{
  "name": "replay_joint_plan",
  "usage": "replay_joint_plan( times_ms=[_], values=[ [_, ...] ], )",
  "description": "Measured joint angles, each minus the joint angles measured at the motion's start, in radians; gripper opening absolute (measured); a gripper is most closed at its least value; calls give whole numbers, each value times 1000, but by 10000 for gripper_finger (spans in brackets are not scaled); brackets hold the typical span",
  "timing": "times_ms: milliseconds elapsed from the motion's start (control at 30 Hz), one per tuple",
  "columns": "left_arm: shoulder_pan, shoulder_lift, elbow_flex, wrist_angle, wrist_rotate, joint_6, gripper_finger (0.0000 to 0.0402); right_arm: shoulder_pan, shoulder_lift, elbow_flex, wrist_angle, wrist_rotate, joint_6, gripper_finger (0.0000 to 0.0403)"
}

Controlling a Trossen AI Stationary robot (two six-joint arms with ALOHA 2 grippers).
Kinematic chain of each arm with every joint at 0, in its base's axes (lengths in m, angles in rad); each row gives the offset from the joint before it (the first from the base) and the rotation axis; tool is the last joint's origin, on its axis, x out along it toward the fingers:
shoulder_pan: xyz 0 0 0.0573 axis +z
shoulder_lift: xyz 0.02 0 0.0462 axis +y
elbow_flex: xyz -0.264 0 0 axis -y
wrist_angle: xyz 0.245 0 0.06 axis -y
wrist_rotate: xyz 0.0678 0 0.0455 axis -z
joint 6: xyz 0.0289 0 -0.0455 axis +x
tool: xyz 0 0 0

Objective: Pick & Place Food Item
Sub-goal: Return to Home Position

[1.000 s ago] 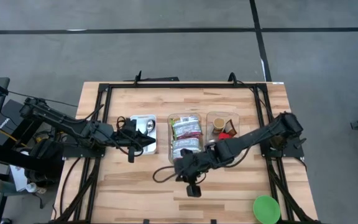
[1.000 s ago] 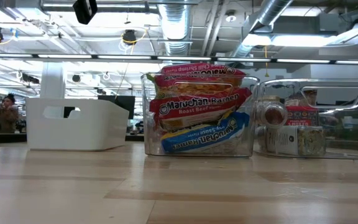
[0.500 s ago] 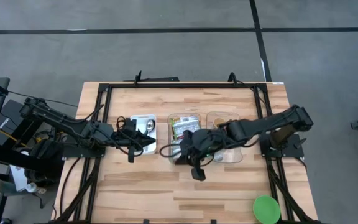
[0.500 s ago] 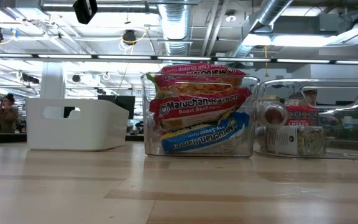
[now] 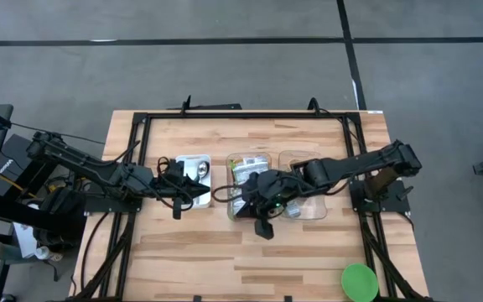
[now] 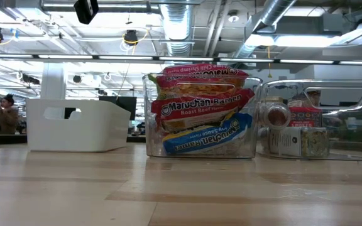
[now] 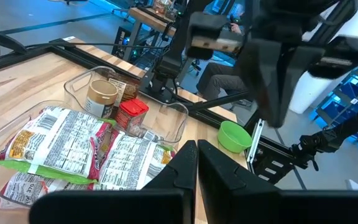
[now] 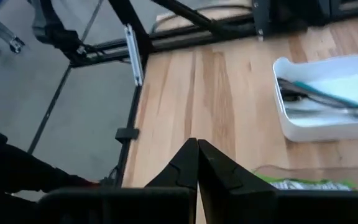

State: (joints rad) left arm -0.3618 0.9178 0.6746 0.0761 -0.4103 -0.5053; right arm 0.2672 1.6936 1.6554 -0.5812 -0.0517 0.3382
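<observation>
Right gripper, fingers pinched together and empty, hangs over the ramen bin at the overhead view's centre. Left gripper, likewise pinched, sits by the white bin, mid-left, where the silver spoon lies. The right one is already clear of the rim, so I'd fold it back rightward.

Three bins stand in a row on my table; the left bin holds a spoon, the middle bin packets, the right bin bottles; a bowl sits at the front right corner; my left gripper is over the left bin, my right gripper over the middle bin.
</observation>
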Motion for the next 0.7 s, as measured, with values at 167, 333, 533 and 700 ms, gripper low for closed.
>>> replay_joint_plan(
  times_ms=[167,333,533,700],
  values=[
    [0,0,0,0,0,0,8,-2,-5,1,-21,0,-69,0],
    [0,0,0,2,0,0,8,-9,-14,2,-15,0,-111,0],
    [0,0,0,2,0,0,8,-35,-13,1,-24,-1,-137,0],
    [0,0,0,3,0,0,8,-68,-40,2,-8,-1,-129,0]
  ],
)
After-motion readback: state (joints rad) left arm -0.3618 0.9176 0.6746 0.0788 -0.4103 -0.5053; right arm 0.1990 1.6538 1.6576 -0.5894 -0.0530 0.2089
